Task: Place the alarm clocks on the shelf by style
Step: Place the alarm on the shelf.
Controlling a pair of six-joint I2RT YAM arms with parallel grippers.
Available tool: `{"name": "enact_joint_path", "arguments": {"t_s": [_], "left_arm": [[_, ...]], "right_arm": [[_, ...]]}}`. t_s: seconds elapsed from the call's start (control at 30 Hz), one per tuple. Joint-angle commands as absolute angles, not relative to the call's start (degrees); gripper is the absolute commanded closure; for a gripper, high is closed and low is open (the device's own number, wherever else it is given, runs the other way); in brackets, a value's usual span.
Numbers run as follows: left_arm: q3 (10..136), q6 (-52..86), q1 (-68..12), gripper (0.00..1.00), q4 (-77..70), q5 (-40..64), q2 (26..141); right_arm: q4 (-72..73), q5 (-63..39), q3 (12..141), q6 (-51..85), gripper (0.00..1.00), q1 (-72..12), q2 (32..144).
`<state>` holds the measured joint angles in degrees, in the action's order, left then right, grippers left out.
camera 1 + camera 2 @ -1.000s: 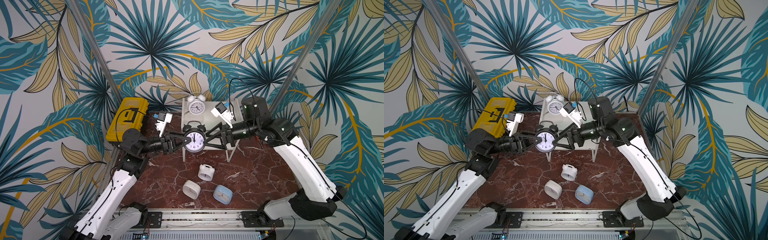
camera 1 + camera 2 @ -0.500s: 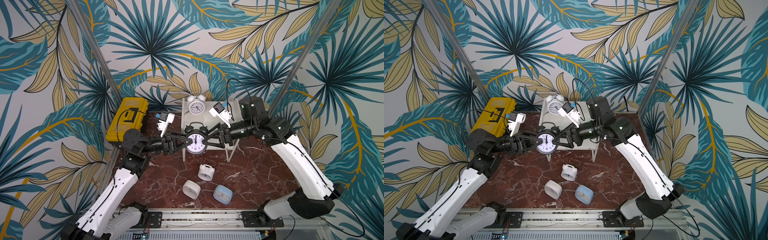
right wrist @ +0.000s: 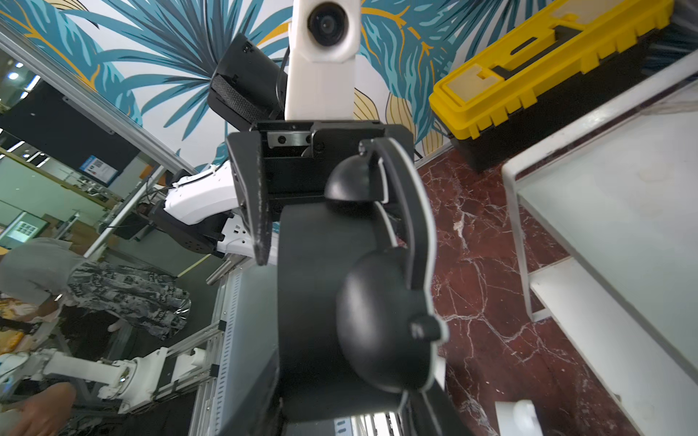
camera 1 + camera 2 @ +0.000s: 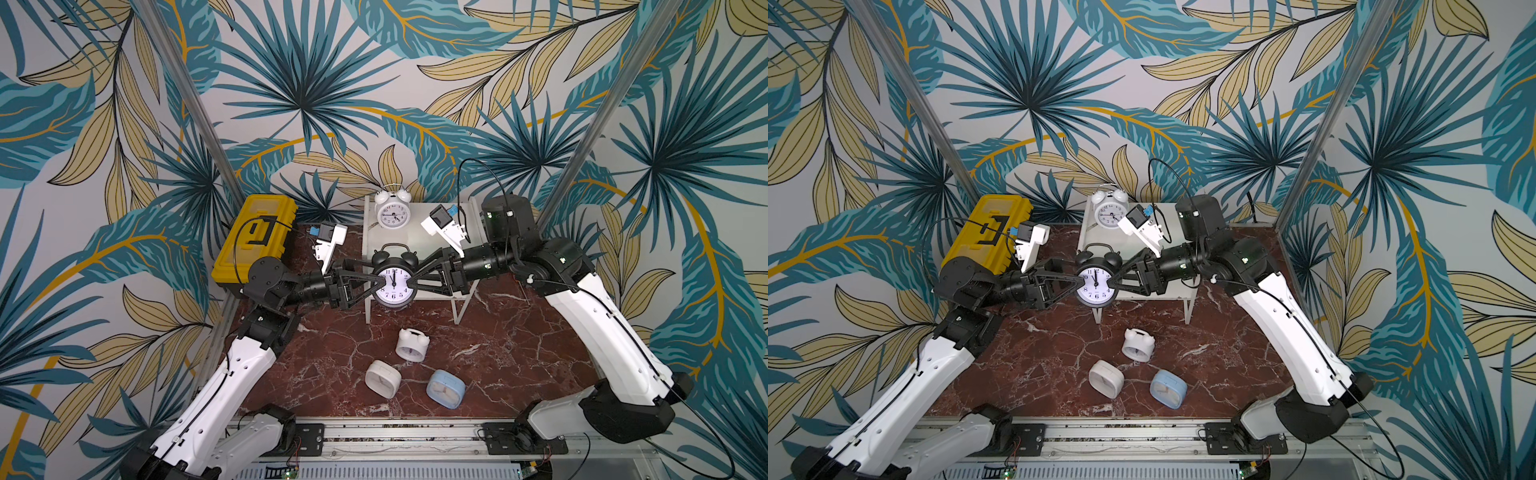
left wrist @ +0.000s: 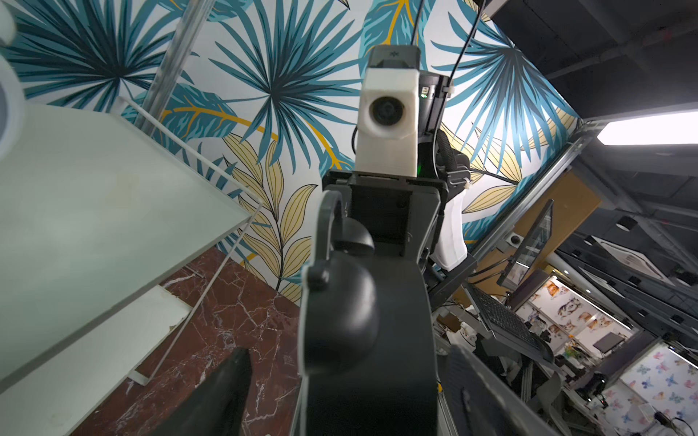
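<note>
Nearest the rail, on the red marble table (image 4: pixel 498 340), lie two rounded-square clocks: the light blue clock (image 4: pixel 445 388) and, just beside it to the left, the white square clock (image 4: pixel 383 379). A little farther in, a white twin-bell clock (image 4: pixel 411 344) lies tipped on the marble, near both but touching neither.

Beyond these, the black clock (image 4: pixel 395 286) hangs upright in the air, clear of the table, its dial facing the top views (hands near twelve). It sits between the two pincers, just before the front edge of the shelf (image 4: pixel 374 239).

The right gripper (image 4: pixel 411 282) is clenched on the black clock, front and back. The left gripper (image 4: pixel 379 284) reaches in from the opposite side with jaws spread: in the left wrist view its fingers (image 5: pixel 226 392) stand apart from the clock's body.

At the back of the shelf's top board a second white twin-bell clock (image 4: pixel 392 214) stands upright. Far left against the wall sits a yellow toolbox (image 4: pixel 239 257).
</note>
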<state>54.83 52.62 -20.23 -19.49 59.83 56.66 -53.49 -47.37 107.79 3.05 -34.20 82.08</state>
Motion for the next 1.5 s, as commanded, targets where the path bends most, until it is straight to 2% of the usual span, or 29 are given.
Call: {"name": "enact_joint_path", "arguments": {"t_s": [0.0,0.17,0.33,0.47,0.87,0.93,1.1,1.17,1.47], "left_arm": [[57.34,48.49,-20.29,0.14,-16.82,54.31,53.92],[57.64,41.92,-19.19,0.14,-6.18,44.62,49.56],[52.21,43.62,-17.54,0.13,-6.27,35.76,44.39],[49.81,46.31,-16.26,0.14,-7.46,35.17,42.52],[49.05,45.42,-15.42,0.16,-3.00,34.89,41.33],[48.87,45.82,-15.39,0.17,-3.74,35.02,41.91],[48.34,46.66,-15.30,0.18,-5.97,35.53,43.19],[48.25,46.76,-15.34,0.18,-6.40,35.75,43.48],[48.34,47.07,-15.16,0.20,-6.68,37.35,44.83]], "right_arm": [[-55.93,-39.64,108.67,-3.37,0.81,-32.48,78.55],[-53.34,-33.25,106.97,-6.77,0.82,-24.39,75.70],[-41.16,-25.06,101.66,-7.78,0.80,-19.16,74.94],[-35.22,-23.29,101.47,-9.09,0.80,-16.71,78.20],[-36.34,-22.42,108.28,-15.32,0.77,-15.97,88.62],[-37.17,-22.50,108.62,-15.95,0.73,-16.00,88.94],[-38.69,-22.21,108.02,-16.60,0.45,-16.00,88.33],[-39.17,-21.72,108.10,-16.90,0.38,-15.99,88.42],[-41.05,-19.74,108.26,-17.14,0.34,-15.74,88.24]]}}
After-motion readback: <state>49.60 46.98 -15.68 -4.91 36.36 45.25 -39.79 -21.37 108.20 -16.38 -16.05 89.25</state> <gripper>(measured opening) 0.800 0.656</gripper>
